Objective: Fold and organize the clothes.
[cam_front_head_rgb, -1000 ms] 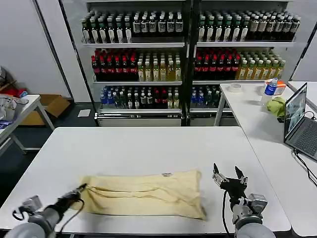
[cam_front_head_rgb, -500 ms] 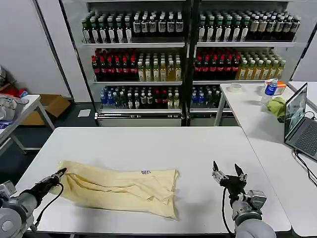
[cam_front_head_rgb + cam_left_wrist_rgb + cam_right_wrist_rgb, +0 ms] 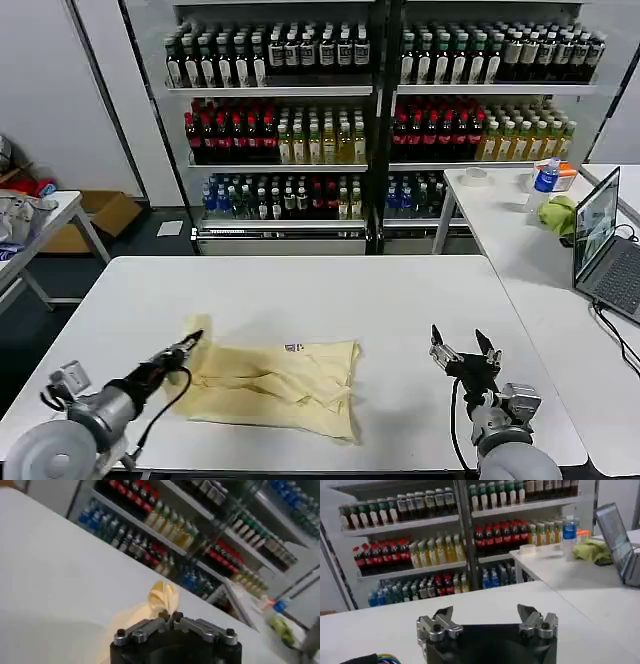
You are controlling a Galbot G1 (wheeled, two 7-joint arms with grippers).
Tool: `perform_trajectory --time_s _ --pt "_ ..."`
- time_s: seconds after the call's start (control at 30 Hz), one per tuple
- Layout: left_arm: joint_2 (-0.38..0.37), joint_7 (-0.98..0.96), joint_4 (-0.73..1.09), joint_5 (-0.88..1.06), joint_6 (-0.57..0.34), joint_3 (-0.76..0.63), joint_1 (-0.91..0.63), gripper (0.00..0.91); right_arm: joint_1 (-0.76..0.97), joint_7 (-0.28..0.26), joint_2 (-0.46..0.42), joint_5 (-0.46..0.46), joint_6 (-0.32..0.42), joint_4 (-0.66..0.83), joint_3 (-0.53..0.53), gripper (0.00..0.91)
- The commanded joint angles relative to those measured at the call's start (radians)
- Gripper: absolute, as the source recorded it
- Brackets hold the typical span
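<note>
Nearest you, at the lower left of the head view, your left gripper (image 3: 190, 343) is clamped on the left edge of the T-shirt (image 3: 275, 385); in the left wrist view its jaws meet on a raised tuft of pale yellow cloth. That pinch looks thin. If it has caught a single layer, a fold carried across could peel the shirt open and not double it, or the cloth could slip free mid-swing and drop in a heap.

The shirt lies rumpled on the white table (image 3: 300, 285), low and left of centre in the frame, its near hem close to the table's front edge. Drag it toward you and that hem may slide off the edge.

At the lower right, your right gripper (image 3: 465, 350) stands with its fingers spread, holding nothing, well apart from the shirt. With no second hold, the free right side will likely bunch as you pull.

Farther back stand the bottle shelves (image 3: 380, 110).
</note>
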State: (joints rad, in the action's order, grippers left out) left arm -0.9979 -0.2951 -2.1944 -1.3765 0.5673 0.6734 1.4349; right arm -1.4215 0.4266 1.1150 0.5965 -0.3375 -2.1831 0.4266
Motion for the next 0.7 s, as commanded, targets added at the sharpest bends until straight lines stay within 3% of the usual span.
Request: perform_trajectory --time_s 0.03,0.4,0.63,0.67,0.7 --pt "-0.069 -0.044 -0.050 -0.006 -0.008 -0.207 -0.082 0.020 0.006 -0.001 -0.003 -0.002 0.000 0.000 -0.006 0.907" --pt "-0.172 -0.064 0.011 0.125 -0.022 -0.398 -0.130 0.020 0.010 -0.005 -0.014 -0.003 0.002 -0.003 -0.012 0.907" --pt "-0.230 -0.091 0.080 0.166 -0.039 -0.444 -0.177 0.020 0.014 -0.006 -0.017 -0.001 0.004 -0.001 -0.015 0.907" --pt "-0.234 -0.090 0.085 0.173 -0.040 -0.449 -0.180 0.050 0.013 -0.006 -0.017 -0.002 0.004 -0.002 -0.015 0.907" --pt "-0.237 -0.090 0.096 0.181 -0.040 -0.456 -0.182 0.232 0.013 -0.006 -0.017 -0.002 0.004 -0.002 -0.015 0.907"
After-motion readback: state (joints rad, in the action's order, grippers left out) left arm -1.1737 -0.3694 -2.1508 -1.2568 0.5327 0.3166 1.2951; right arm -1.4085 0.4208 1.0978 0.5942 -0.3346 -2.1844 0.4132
